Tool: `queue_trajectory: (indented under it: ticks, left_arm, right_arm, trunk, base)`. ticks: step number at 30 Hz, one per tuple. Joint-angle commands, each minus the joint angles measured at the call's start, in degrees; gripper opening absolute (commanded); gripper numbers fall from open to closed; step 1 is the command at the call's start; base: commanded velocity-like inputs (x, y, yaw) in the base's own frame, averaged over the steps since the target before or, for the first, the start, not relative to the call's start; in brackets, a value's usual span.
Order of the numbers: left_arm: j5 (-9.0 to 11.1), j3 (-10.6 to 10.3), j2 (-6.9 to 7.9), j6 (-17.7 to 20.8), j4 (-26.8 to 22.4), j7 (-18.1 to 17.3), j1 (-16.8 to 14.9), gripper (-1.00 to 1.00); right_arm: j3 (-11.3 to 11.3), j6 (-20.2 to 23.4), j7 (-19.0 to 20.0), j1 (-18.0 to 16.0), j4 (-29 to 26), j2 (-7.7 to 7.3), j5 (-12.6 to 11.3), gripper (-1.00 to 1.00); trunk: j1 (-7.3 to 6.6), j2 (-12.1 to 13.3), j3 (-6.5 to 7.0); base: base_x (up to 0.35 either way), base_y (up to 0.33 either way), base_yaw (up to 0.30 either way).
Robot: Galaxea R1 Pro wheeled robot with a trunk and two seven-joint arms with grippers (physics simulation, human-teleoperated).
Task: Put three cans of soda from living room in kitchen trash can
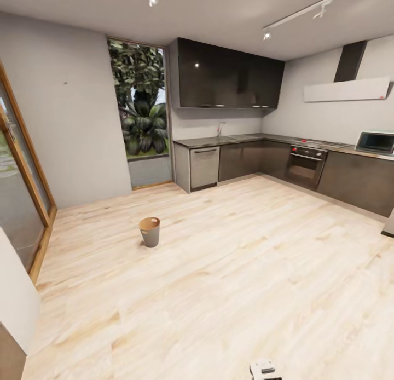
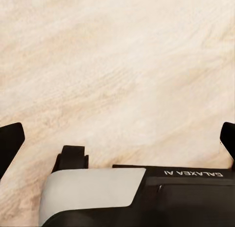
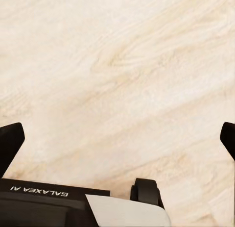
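Ahead, the kitchen opens out in the head view: dark glossy cabinets (image 1: pixel 230 76) on the far wall, a dark L-shaped counter (image 1: pixel 257 138) beneath them, a built-in oven (image 1: pixel 306 165) at the corner and a white microwave (image 1: pixel 375 142) at the right end. A tall window (image 1: pixel 139 103) with green plants behind it stands left of the cabinets, and a wood-framed glass door (image 1: pixel 22 183) runs along the left edge.

The bin (image 1: pixel 149 231) stands upright and alone on the pale wood floor (image 1: pixel 246 270), left of centre and well apart from the cabinets, its orange-brown rim facing up.

The left tool (image 2: pixel 117 138) hangs over bare floor, its two dark fingertips (image 2: pixel 10 141) spread wide at the edges of the left wrist view, nothing between them. The right tool (image 3: pixel 117 138) is the same: fingertips (image 3: pixel 11 138) far apart, holding nothing, above the robot's base (image 3: pixel 54 205).
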Motion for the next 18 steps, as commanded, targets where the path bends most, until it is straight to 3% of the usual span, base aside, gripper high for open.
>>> queue_trajectory:
  ticks: [1,18]
  left_arm:
    - [0.1,0.0,0.0,-0.1,0.0,0.2,-0.1,1.0]
    - [0.3,0.0,0.09,-1.8,0.0,0.6,-0.2,1.0]
  right_arm:
    - [0.4,0.0,0.0,-0.1,0.0,-0.08,0.0,1.0]
    - [0.8,-0.2,-0.1,-0.2,0.0,-0.46,0.1,1.0]
  trunk:
    - [0.0,0.0,-0.07]
    - [0.0,0.0,-1.31]
  base:
    - [0.323,0.0,0.17]
    - [0.341,0.0,0.186]
